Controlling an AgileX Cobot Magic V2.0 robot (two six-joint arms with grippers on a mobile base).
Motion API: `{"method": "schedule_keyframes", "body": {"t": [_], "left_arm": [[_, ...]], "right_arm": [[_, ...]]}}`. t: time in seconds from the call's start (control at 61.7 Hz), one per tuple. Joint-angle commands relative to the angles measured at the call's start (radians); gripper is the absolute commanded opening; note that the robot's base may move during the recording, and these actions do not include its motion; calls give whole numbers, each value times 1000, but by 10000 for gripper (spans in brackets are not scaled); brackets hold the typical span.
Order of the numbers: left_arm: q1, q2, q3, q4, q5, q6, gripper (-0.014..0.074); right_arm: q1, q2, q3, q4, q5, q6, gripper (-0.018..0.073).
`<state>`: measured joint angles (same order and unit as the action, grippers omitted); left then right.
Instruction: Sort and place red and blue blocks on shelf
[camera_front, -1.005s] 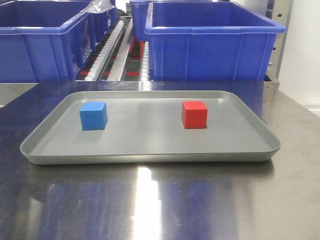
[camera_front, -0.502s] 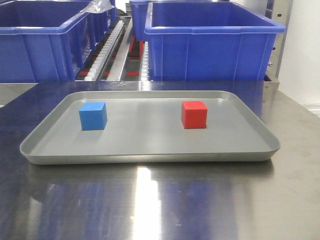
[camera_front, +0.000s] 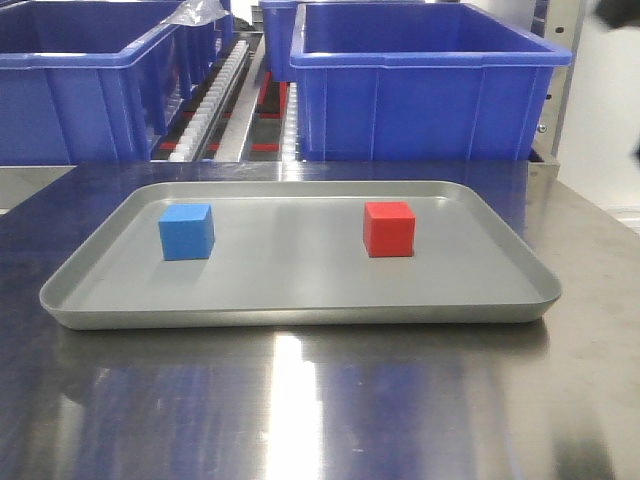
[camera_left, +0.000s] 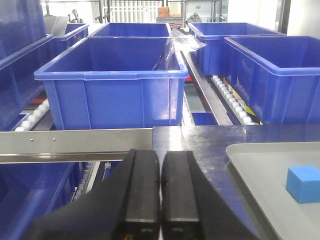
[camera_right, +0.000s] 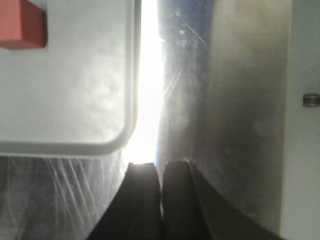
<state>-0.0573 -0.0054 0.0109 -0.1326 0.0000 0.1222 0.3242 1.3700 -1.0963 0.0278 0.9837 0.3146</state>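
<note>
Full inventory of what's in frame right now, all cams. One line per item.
blue block: one, bright blue, on the tray's left half
red block: one, bright red, on the tray's right half, apart from the blue one
tray: one, grey, on the tabletop
tabletop: one, reflective steel, foreground
bins: at least three in the front view, blue, on the shelf behind the table
shelf: one, steel rails with white rollers, behind the table
left end effector: one, black, shut and empty, left of the tray
right end effector: one, black, shut and empty, over the tabletop off a tray corner
</note>
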Motion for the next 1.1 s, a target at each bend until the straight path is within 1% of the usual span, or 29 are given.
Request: {"method": "schedule_keyframes", "body": {"t": [0.0,0.113,0.178,0.243,0.356,0.454,0.599,0.745,0.891,1.086], "left_arm": [[0,-20,24,-2,-82,-9,125],[0,-20,24,-2,-82,-9,125],[0,-20,24,-2,-82,-9,125],[0,-20,24,-2,-82,-9,125],[0,-20,24,-2,-82,-9,125],[0,-20,24,-2,-82,-9,125],[0,-20,24,-2,-82,-9,125],[0,-20,24,-2,-82,-9,125],[0,-20,24,-2,-82,-9,125],[0,-18,24,-2,-82,-9,125]], "right_arm": [[47,71,-116,-28,15,26,336],[100,191,-233,-28,45,28,568],[124,253,-303,-28,58,28,632],[140,304,-377,-28,70,28,613],[170,395,-507,-28,112,30,615],[191,464,-601,-28,155,66,615],[217,544,-694,-28,202,80,615],[235,570,-705,-28,205,80,615],[235,597,-705,-28,191,80,615],[230,635,-703,7,173,80,615]]}}
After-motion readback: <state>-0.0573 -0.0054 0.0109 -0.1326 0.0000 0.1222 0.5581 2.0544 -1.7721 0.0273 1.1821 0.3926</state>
